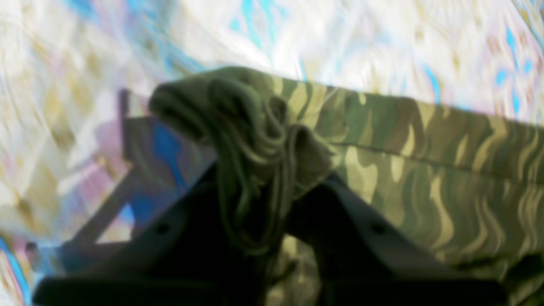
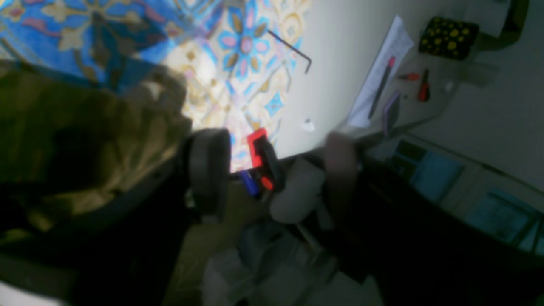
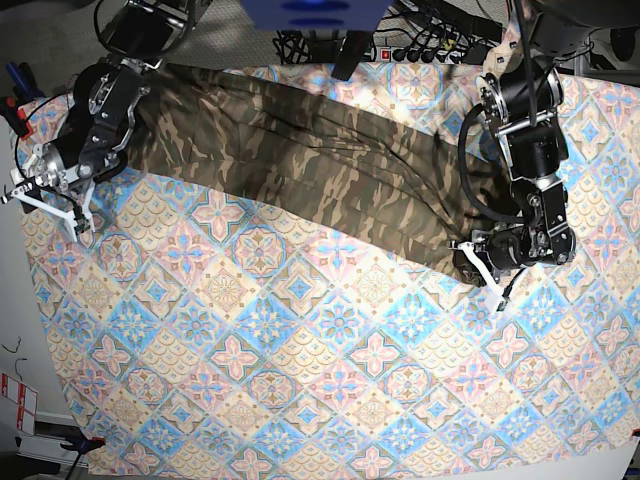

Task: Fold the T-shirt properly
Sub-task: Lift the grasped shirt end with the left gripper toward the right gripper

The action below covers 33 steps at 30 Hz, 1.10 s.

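Note:
The camouflage T-shirt (image 3: 300, 150) lies stretched in a long band across the far part of the table, from upper left to mid right. On the right of the base view, my left gripper (image 3: 475, 262) is shut on the shirt's lower right end. In the left wrist view, bunched cloth (image 1: 425, 161) sits pinched between that gripper's dark fingers (image 1: 170, 221) at my left gripper (image 1: 265, 170). My right gripper (image 3: 50, 215) hangs at the table's left edge, open, white fingers spread, nothing between them. The blurred right wrist view shows camouflage cloth (image 2: 76, 127) close at its left.
The blue-and-cream tiled tablecloth (image 3: 300, 350) covers the table. Cables and a power strip (image 3: 440, 50) run along the far edge. Beyond the left edge are a bent hex key (image 2: 293, 51), a red object (image 2: 257, 148), and a desk with papers and pens (image 2: 382, 76).

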Each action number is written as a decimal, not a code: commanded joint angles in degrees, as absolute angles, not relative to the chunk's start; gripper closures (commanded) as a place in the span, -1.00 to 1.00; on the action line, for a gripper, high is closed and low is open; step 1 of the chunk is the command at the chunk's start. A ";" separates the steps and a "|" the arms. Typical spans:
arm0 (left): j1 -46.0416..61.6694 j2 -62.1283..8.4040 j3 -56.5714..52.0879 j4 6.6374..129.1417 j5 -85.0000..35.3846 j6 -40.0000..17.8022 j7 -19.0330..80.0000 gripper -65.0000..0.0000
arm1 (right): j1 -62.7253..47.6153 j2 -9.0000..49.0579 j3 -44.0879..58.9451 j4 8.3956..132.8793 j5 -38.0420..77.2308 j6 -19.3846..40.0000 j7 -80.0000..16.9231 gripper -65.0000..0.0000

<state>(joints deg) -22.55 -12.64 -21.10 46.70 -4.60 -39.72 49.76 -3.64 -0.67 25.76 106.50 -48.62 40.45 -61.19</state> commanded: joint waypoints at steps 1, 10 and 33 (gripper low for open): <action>-24.22 -13.23 -21.05 46.46 -4.09 -40.00 48.75 0.95 | -3.03 0.04 25.80 107.38 -49.45 40.00 -61.32 -0.08; -19.74 -11.03 -20.62 51.47 -2.33 -40.00 53.49 0.97 | -3.03 0.04 25.89 107.38 -49.45 40.00 -61.32 -0.08; -3.74 -0.92 -5.58 110.81 -2.07 -40.00 80.00 0.95 | -3.03 -1.63 25.80 107.30 -49.45 40.00 -61.32 -0.08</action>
<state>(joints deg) -2.79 -0.25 -5.32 109.97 -2.79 -40.27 80.18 -3.70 -2.09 25.63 106.43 -48.86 40.47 -61.32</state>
